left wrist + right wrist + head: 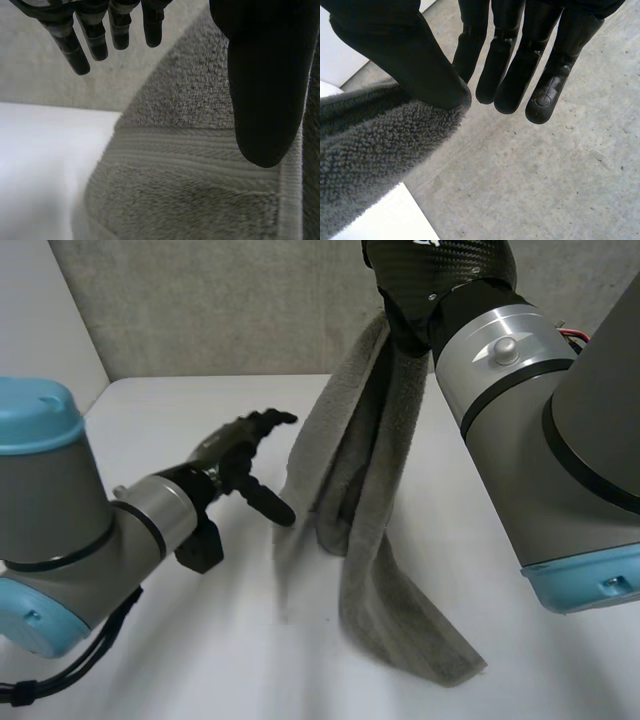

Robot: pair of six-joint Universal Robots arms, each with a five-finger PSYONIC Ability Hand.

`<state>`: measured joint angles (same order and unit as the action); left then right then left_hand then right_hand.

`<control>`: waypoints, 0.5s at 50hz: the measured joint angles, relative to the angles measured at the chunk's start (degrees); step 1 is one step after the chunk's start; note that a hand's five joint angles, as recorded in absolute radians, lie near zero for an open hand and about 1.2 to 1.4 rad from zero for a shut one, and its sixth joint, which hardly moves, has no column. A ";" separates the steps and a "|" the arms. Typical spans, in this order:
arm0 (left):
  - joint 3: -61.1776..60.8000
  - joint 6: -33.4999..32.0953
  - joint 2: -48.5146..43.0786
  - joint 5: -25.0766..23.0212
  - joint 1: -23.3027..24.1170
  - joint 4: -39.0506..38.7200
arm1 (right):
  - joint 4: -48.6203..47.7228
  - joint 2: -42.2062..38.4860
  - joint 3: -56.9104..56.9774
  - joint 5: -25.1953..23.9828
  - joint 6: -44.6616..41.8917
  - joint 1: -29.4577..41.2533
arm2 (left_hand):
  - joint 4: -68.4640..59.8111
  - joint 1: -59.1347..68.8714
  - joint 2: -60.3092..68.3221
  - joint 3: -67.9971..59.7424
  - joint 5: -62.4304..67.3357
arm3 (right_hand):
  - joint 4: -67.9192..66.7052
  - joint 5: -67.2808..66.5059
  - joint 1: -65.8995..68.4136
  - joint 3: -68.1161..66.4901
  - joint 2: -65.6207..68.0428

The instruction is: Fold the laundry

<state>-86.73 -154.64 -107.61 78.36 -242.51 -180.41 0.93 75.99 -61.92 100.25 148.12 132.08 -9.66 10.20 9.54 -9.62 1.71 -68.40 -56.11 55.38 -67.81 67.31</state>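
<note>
Hardly started: no fold made yet. One towel (365, 500), hanging bunched from upper centre of the head view, trailing onto the table (150, 410) toward lower right. Pinched at the top under the thumb of the right hand (402, 322). At centre left, the left hand (232, 455), spread wide and empty, just beside the hanging edge. Two hands, one table.

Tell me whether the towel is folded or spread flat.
Neither: the towel hangs bunched from the right hand, its lower end trailing on the table.
</note>
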 measured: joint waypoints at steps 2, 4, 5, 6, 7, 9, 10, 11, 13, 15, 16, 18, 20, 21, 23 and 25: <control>0.52 1.60 -1.39 -0.06 1.07 -0.06 | 0.10 0.13 -0.54 0.08 0.09 0.11 | 0.00 0.00 0.00 0.00 0.00 | 0.00 0.00 0.00 0.00 0.00; 1.07 3.28 -2.55 -0.01 1.93 -0.19 | 0.18 0.27 -1.16 0.11 0.19 0.25 | 0.00 0.00 0.00 0.00 0.00 | 0.00 0.00 0.00 0.00 0.00; 1.38 4.21 -3.14 0.05 2.36 -0.32 | 0.22 0.36 -1.55 0.12 0.26 0.35 | 0.00 0.00 0.00 -0.04 0.00 | 0.00 0.00 0.00 0.00 0.00; 1.76 5.24 -3.80 0.14 2.79 -0.52 | 0.27 0.45 -1.98 0.14 0.32 0.46 | -0.02 0.00 0.17 -0.06 0.00 | 0.00 0.00 0.00 0.00 0.00; 2.05 6.11 -4.39 0.25 3.16 -0.70 | 0.32 0.57 -2.47 0.16 0.40 0.63 | -0.02 0.00 0.17 -0.06 0.00 | 0.00 0.00 0.00 0.00 0.00; 2.67 7.54 -5.44 0.46 3.80 -1.22 | 0.38 0.75 -3.26 0.20 0.51 0.92 | -0.41 0.13 0.56 -0.49 0.00 | 0.00 0.00 0.00 0.00 0.00; 3.08 8.26 -6.09 0.57 4.16 -1.55 | 0.42 0.86 -3.71 0.22 0.56 1.07 | -0.45 0.21 0.67 -0.54 0.00 | 0.00 0.00 0.00 0.00 0.00; 3.08 8.26 -6.09 0.57 4.16 -1.55 | 0.42 0.86 -3.71 0.22 0.56 1.07 | -0.45 0.21 0.67 -0.54 0.00 | 0.00 0.00 0.00 0.00 0.00; 4.67 10.24 -8.25 0.87 5.57 -2.39 | 0.43 1.18 -5.05 0.28 0.66 1.47 | -0.88 0.21 1.02 -0.90 0.00 | 0.00 0.00 0.00 0.00 0.00; 5.38 10.96 -9.12 0.96 6.23 -2.59 | 0.42 1.32 -5.64 0.28 0.68 1.56 | -0.90 0.22 1.09 -1.05 0.00 | 0.00 -0.01 0.00 0.00 0.00; 5.81 11.42 -9.65 1.06 6.73 -2.62 | 0.40 1.40 -5.98 0.29 0.69 1.56 | -0.90 0.22 1.12 -1.05 0.00 | 0.00 -0.03 0.00 0.00 0.00; 6.08 11.91 -10.11 1.28 7.46 -2.49 | 0.34 1.54 -6.74 0.30 0.69 1.44 | -0.90 0.22 1.12 -1.05 0.00 | 0.00 -0.05 0.00 0.00 0.00; 5.74 12.22 -10.11 1.83 8.24 -2.28 | 0.29 1.62 -7.52 0.29 0.73 1.23 | -0.90 0.22 1.13 -1.05 0.00 | 0.00 -0.09 0.00 0.00 0.00; 5.51 12.26 -9.99 2.06 8.43 -2.25 | 0.29 1.64 -7.72 0.27 0.75 1.17 | -0.91 0.22 1.16 -1.05 0.00 | 0.00 -0.09 0.00 0.00 0.00; 4.61 12.26 -9.46 3.00 8.92 -2.25 | 0.28 1.65 -8.28 0.23 0.87 1.01 | -0.98 0.22 1.18 -1.05 0.00 | 0.00 -0.13 0.00 0.00 0.00; 4.04 12.22 -9.08 3.90 9.18 -2.49 | 0.28 1.65 -8.67 0.18 1.05 0.96 | -1.08 0.22 1.19 -1.05 0.00 | 0.00 -0.14 0.00 0.00 0.00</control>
<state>-82.69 -142.42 -116.69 82.26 -233.32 -182.90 1.21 77.64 -70.59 100.43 149.17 133.03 -10.75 10.42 10.73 -10.68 1.71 -68.40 -56.24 55.38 -67.80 67.31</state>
